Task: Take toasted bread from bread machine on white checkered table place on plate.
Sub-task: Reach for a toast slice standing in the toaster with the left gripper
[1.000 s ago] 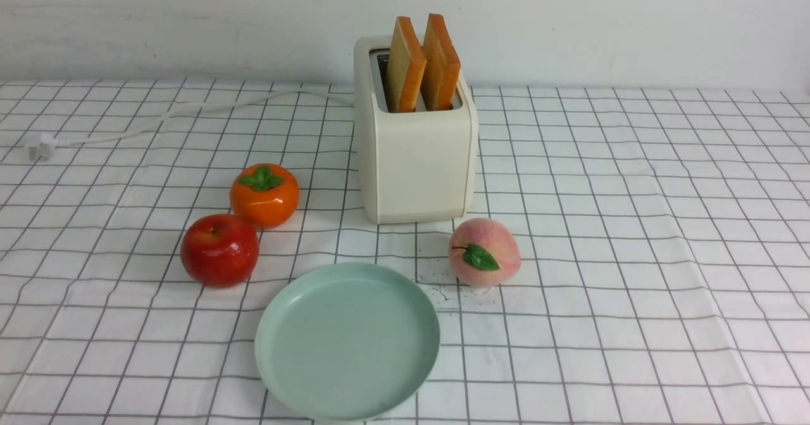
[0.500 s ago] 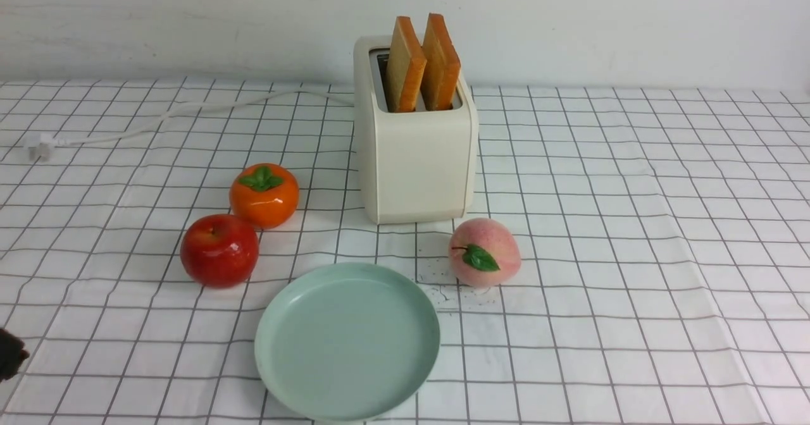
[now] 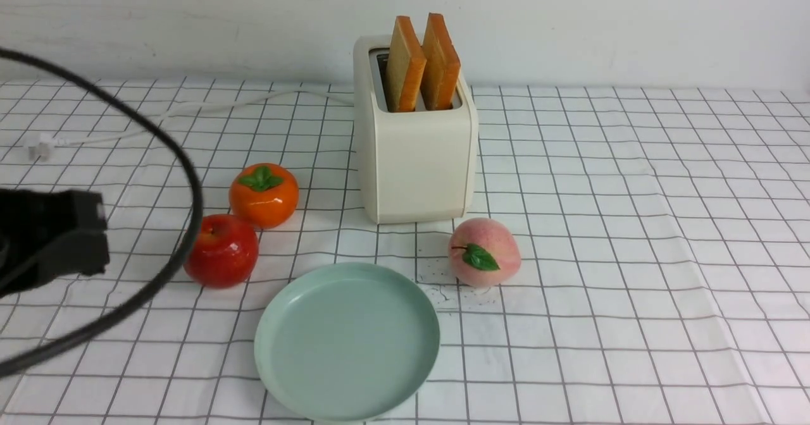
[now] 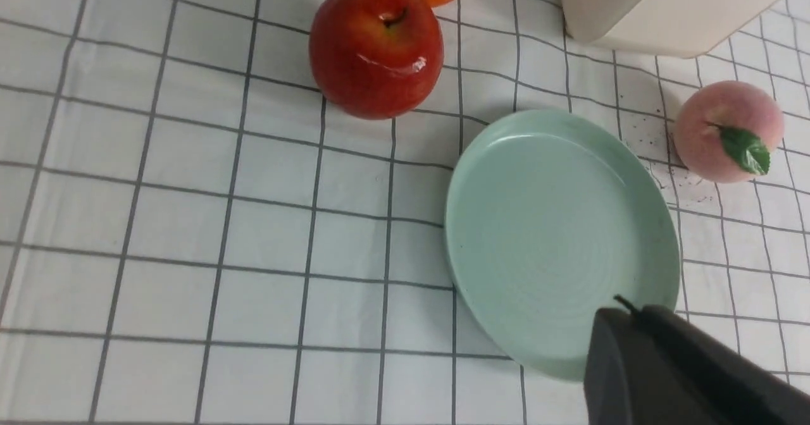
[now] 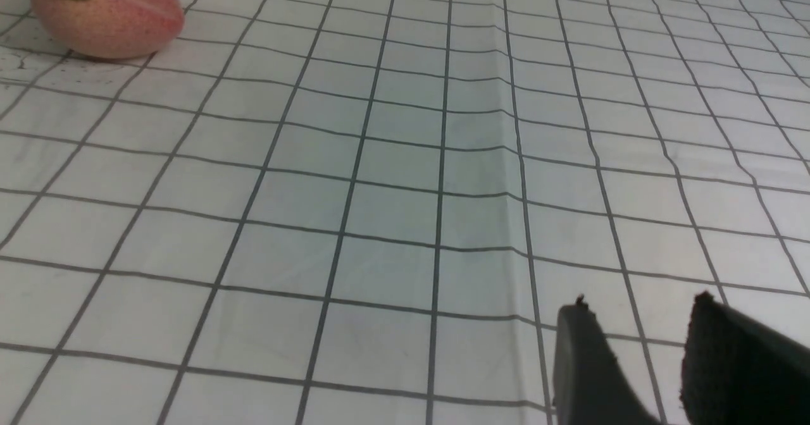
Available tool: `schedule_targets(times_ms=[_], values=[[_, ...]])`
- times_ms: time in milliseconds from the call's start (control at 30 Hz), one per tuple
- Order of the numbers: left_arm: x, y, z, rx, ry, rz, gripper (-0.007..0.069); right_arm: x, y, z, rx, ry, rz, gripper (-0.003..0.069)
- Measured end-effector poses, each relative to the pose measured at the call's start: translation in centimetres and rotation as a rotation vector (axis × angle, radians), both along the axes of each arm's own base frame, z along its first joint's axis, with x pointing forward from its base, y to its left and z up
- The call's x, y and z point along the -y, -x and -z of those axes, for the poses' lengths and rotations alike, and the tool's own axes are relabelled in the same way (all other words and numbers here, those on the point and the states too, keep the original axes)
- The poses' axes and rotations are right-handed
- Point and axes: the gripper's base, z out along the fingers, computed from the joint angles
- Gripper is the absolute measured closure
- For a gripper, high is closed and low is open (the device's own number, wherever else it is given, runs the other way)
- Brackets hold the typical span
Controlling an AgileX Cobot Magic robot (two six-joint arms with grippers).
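A plain white wall backs the table, whose white cloth is gridded with thin grey lines and faintly creased. Far left, a white plug lies on the cloth, its cord running to the toaster. The left arm is raised there, inside a looping black cable. The left gripper has its fingers closed. Next come an apple, an orange fruit and the mint plate. The toaster stands behind the plate, both slices of toast upright in its slots. A peach sits by dark specks. The right gripper hovers over the cloth, fingers slightly apart.
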Motion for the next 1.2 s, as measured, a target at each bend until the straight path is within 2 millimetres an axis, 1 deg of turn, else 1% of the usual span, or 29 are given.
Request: schedule_targets(times_ms=[33,67,133,167,233,267,300,333,367,400,433,467,500,533,567,600,633,700,733,767,867,900,967,1000,1200], values=[[0.8,-1.1,-0.3,-0.007,-0.003,0.038,0.0638,0.0,0.0,0.0,0.000,0.000,0.000,0.0419],[1.5,-1.7,-0.5,-0.006,-0.003,0.067,0.0638,0.0,0.0,0.0,0.000,0.000,0.000,0.0419],[3.6,-2.9,-1.2,0.010,-0.010,0.150,0.0638,0.0,0.0,0.0,0.000,0.000,0.000,0.0419],[5.9,-3.8,-1.6,0.028,-0.023,0.222,0.0638,0.0,0.0,0.0,0.000,0.000,0.000,0.0419],[8.1,-4.8,-2.5,0.065,-0.055,0.278,0.0638,0.0,0.0,0.0,0.000,0.000,0.000,0.0419],[9.7,-5.6,-3.0,0.082,-0.084,0.307,0.0638,0.0,0.0,0.0,0.000,0.000,0.000,0.0419],[10.2,-5.6,-3.0,0.083,-0.084,0.315,0.0638,0.0,0.0,0.0,0.000,0.000,0.000,0.0419],[11.4,-6.4,-3.3,0.098,-0.111,0.328,0.0638,0.0,0.0,0.0,0.000,0.000,0.000,0.0419],[13.0,-7.9,-3.4,0.118,-0.152,0.336,0.0638,0.0,0.0,0.0,0.000,0.000,0.000,0.0419],[13.0,-7.9,-3.7,0.132,-0.157,0.335,0.0638,0.0,0.0,0.0,0.000,0.000,0.000,0.0419],[14.7,-10.0,-3.7,0.156,-0.183,0.325,0.0628,0.0,0.0,0.0,0.000,0.000,0.000,0.0419],[14.6,-10.1,-4.0,0.168,-0.184,0.323,0.0628,0.0,0.0,0.0,0.000,0.000,0.000,0.0419],[16.0,-12.3,-3.9,0.183,-0.200,0.308,0.0585,0.0,0.0,0.0,0.000,0.000,0.000,0.0419],[16.5,-13.3,-4.2,0.204,-0.207,0.300,0.0559,0.0,0.0,0.0,0.000,0.000,0.000,0.0419],[16.6,-13.5,-3.9,0.195,-0.210,0.299,0.0552,0.0,0.0,0.0,0.000,0.000,0.000,0.0419],[17.3,-15.2,-3.8,0.208,-0.212,0.281,0.0494,0.0,0.0,0.0,0.000,0.000,0.000,0.0419],[17.7,-16.5,-4.1,0.224,-0.204,0.264,0.0448,0.0,0.0,0.0,0.000,0.000,0.000,0.0419],[18.3,-18.8,-3.8,0.237,-0.192,0.232,0.0352,0.0,0.0,0.0,0.000,0.000,0.000,0.0419],[18.4,-19.0,-3.8,0.239,-0.193,0.231,0.0343,0.0,0.0,0.0,0.000,0.000,0.000,0.0419],[18.7,-20.5,-3.4,0.242,-0.182,0.207,0.0282,0.0,0.0,0.0,0.000,0.000,0.000,0.0419],[18.8,-23.3,-2.3,0.246,-0.174,0.168,0.0190,0.0,0.0,0.0,0.000,0.000,0.000,0.0419],[19.0,-23.9,-1.8,0.242,-0.177,0.163,0.0173,0.0,0.0,0.0,0.000,0.000,0.000,0.0419],[19.1,-24.6,-1.6,0.247,-0.176,0.158,0.0160,0.0,0.0,0.0,0.000,0.000,0.000,0.0419],[19.4,-25.2,-0.9,0.243,-0.177,0.157,0.0152,0.0,0.0,0.0,0.000,0.000,0.000,0.0419],[20.0,-25.9,0.1,0.245,-0.178,0.165,0.0146,0.0,0.0,0.0,0.000,0.000,0.000,0.0419]])
